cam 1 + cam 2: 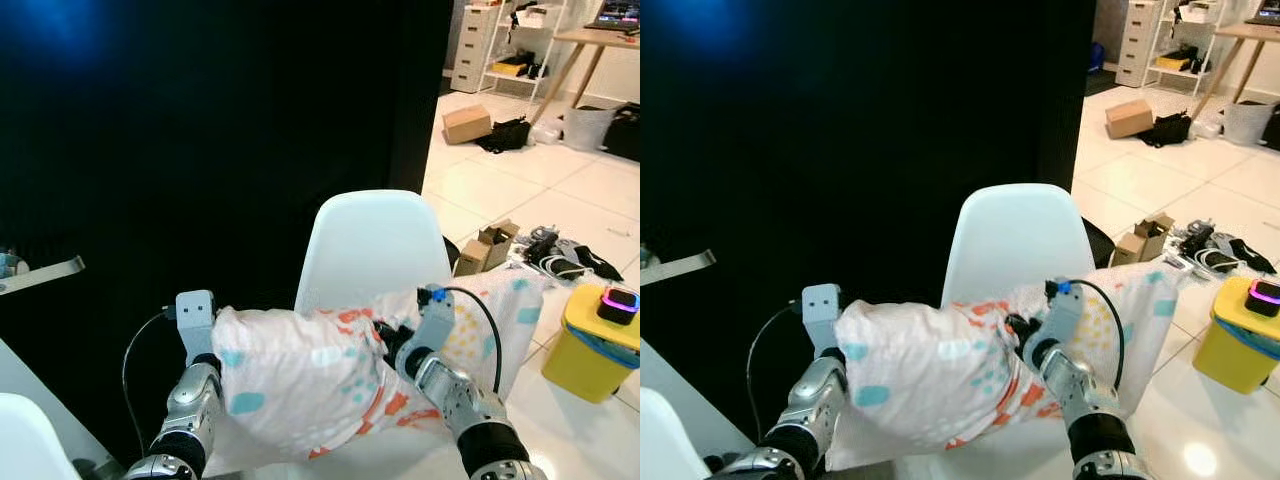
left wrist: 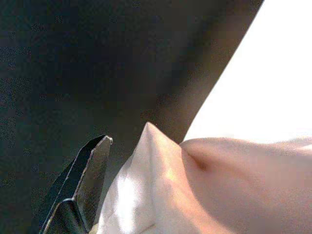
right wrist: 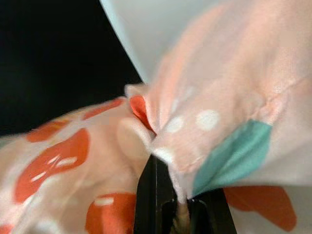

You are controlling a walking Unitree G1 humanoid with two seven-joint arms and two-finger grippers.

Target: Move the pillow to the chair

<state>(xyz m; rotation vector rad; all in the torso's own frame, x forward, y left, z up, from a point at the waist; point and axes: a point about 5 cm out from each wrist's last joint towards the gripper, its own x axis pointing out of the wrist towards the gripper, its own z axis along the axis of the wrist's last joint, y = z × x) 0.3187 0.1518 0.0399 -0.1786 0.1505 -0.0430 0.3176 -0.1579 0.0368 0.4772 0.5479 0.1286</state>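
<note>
The right gripper (image 1: 385, 340) is clamped on a fold of the white pillow with orange and teal patches (image 1: 300, 375). The left gripper (image 1: 212, 352) presses into its other end; whether those fingers are parted cannot be told. The pillow hangs just above the seat of the white plastic chair (image 1: 375, 240).

We see a broad black wall panel (image 1: 220, 130) filling the background. To the right, on the glossy white tiled floor (image 1: 520, 185), stands a yellow plastic bin (image 1: 590, 345). Near it lie a small open cardboard box (image 1: 487, 247) and a tangle of dark cables (image 1: 560, 255). Farther back sit a closed brown cardboard box (image 1: 466, 124), a black bag (image 1: 510, 135) and a white drawer unit (image 1: 472, 45).
</note>
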